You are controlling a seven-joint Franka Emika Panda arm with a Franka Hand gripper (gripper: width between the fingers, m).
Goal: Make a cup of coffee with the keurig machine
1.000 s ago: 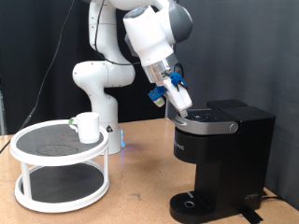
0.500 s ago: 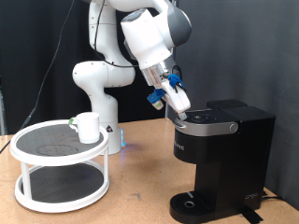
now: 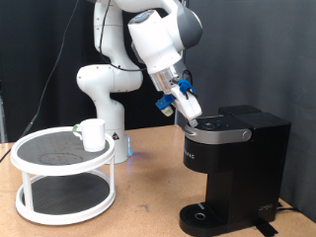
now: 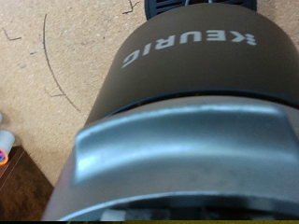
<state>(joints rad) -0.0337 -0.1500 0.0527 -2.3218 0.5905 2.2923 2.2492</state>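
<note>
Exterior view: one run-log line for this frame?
end effector: at keurig machine lid front edge | lid: down | cup: on round stand's top shelf | drip base: bare

cup [image 3: 93, 134]: white | keurig machine [image 3: 237, 168]: black, silver-rimmed | gripper [image 3: 188, 113]: white, blue

A black curtain [image 3: 39, 39] hangs behind everything, falling in soft vertical folds and taking up the whole backdrop. Below it runs the worktop [image 3: 148, 202], a pale brown particle-board surface (speckled, with a few thin dark scratch-like lines visible in the wrist view [image 4: 47, 65]). Light is even and fairly bright, leaving soft shadows on the board.
</note>
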